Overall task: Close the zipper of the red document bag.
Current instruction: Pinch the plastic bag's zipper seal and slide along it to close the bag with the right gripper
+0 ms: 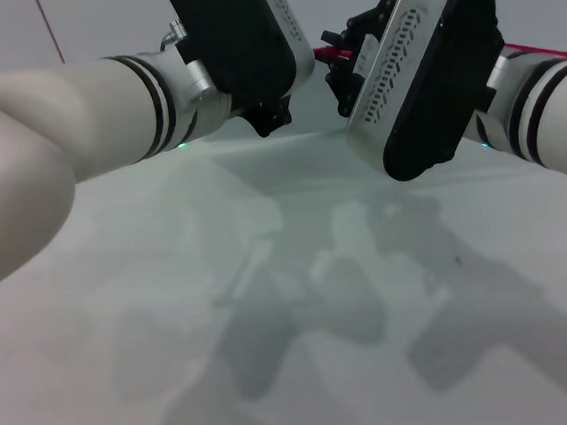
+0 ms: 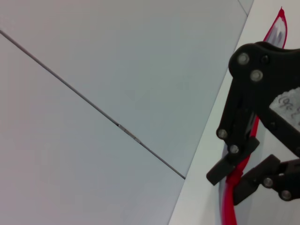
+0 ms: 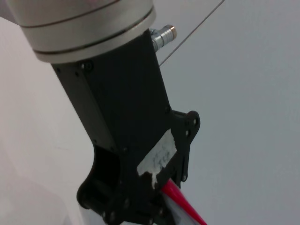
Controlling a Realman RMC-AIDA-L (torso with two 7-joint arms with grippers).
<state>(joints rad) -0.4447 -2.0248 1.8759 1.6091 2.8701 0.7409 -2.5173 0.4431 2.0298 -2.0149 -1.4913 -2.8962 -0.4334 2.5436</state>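
Spreading across most of the head view is a pale, grey-white tabletop (image 1: 302,301), bare and matte, with soft shadows of the two arms falling on it toward the near side. Behind its far edge rises a plain light-grey wall (image 2: 117,70), crossed by two thin dark seams (image 2: 93,105); the left wrist view shows the tabletop's edge meeting that wall along a straight line.

The red document bag (image 2: 277,32) is held up above the tabletop, mostly hidden behind the arms in the head view. Its zipper (image 2: 228,206) shows as a bright red strip along the long edge, with short pieces of it visible on either side of the right arm.

Both arms reach forward to the bag and sit near each other. The right claw (image 2: 239,176) is closed on the bag, its two black fingers (image 2: 224,171) drawn in from either side onto the zipper, with the red strip passing between them. The left claw (image 1: 267,122) is just beside it, at the same red edge. Whether its fingers are spread or pressed together I cannot tell, as its black body hides them.
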